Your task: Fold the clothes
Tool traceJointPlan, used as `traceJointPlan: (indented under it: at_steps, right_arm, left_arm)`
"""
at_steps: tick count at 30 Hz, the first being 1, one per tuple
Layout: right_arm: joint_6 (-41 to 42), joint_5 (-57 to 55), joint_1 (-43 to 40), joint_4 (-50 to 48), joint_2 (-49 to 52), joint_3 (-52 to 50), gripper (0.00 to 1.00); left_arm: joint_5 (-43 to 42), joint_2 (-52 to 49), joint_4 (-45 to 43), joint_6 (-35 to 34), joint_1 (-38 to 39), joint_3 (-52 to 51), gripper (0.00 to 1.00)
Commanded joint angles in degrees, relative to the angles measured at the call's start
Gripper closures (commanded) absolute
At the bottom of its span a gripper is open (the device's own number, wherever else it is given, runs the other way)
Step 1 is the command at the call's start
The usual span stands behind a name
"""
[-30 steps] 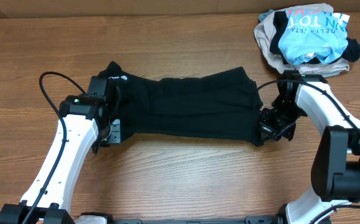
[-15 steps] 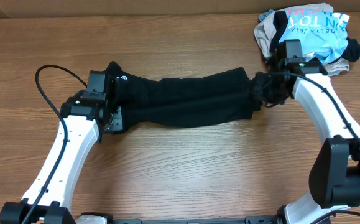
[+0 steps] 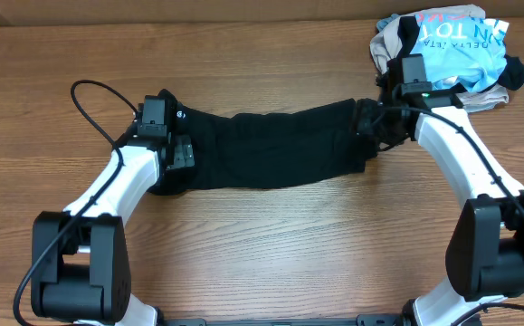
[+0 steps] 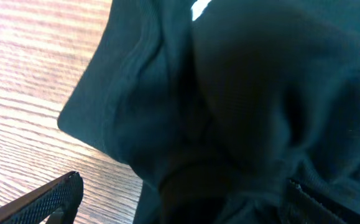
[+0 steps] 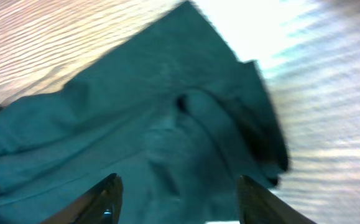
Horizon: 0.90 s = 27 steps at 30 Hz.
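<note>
The clothes [image 3: 271,145] are one black garment lying as a long, narrow, folded strip across the table, with a small white logo [image 3: 180,114] at its left end. My left gripper [image 3: 169,158] hovers over that left end. In the left wrist view it [image 4: 186,202] is open wide, with one finger [image 4: 55,199] over bare wood and bunched black fabric [image 4: 242,93] under the gap. My right gripper [image 3: 371,127] is over the strip's right end. In the right wrist view it [image 5: 180,199] is open, and the cloth [image 5: 155,124] lies rumpled below, just released.
A pile of other garments sits at the far right corner, a light blue shirt [image 3: 452,50] on a beige garment [image 3: 390,63], close behind my right arm. The left arm's black cable [image 3: 90,95] loops over the wooden table [image 3: 262,254].
Both grippers carried the garment's near edge toward the far side, which narrowed the strip. Then both opened and let the cloth go.
</note>
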<state>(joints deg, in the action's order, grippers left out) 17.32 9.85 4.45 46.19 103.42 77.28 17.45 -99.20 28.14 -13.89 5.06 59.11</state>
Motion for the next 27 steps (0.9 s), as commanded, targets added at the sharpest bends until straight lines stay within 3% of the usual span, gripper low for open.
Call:
traceJointPlan:
  at_steps: [1,7,15,17,27]
  right_arm:
    - [-0.11,-1.22,-2.75,0.87,0.35,0.48,0.36]
    - [-2.84,0.02,-3.98,1.01,1.14,-0.83,0.31]
    - [-4.98,1.66,-3.82,-0.09,6.8,-0.83,0.27]
    - [-7.15,3.72,-4.09,-0.72,8.7,-0.83,0.19]
    - [-10.16,14.4,-4.09,-2.25,14.95,-0.83,0.16]
  left_arm:
    - [-1.6,-0.07,1.03,-0.26,-3.34,1.29,0.0]
    - [-8.68,-0.07,12.57,0.61,-10.1,10.95,0.0]
    - [-10.03,-0.07,27.32,6.01,-12.94,29.0,0.0]
    - [-10.08,-0.07,29.9,6.23,-12.94,33.0,0.0]
    - [-12.57,-0.11,31.76,6.23,-12.94,38.01,0.0]
